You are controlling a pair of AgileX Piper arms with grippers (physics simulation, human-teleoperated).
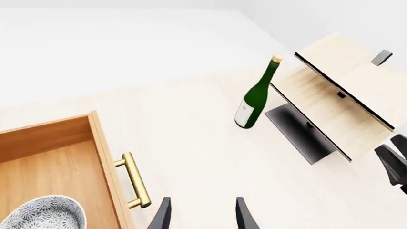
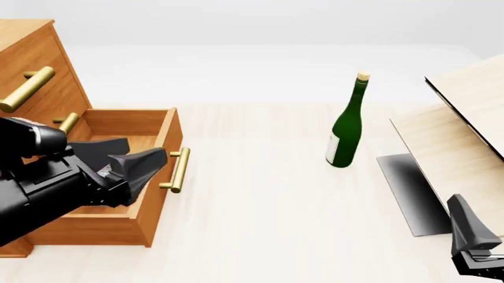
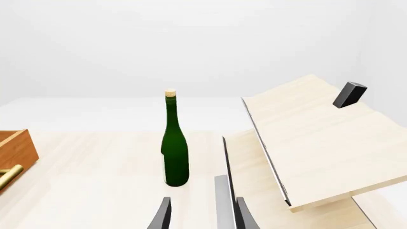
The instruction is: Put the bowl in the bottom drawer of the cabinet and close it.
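Two steps remain in judgement: clear the left gripper [image 2: 146, 162] and push the bottom drawer [image 2: 150, 177] shut. The bowl [image 1: 43, 213] already sits inside it, near the front wall behind the brass handle [image 1: 135, 180]. Left jaws stand open and empty; the right gripper [image 3: 202, 214] is likewise parted. A careless shove could clip the handle or jolt the cabinet [image 2: 35, 53].

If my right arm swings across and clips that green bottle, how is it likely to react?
The green bottle stands upright, tall and narrow over a small base, so a knock near the neck would probably tip it. Being round, it would likely roll on the table afterwards. It looks like glass, so perhaps heavy and breakable. The right gripper currently hangs well short of it.
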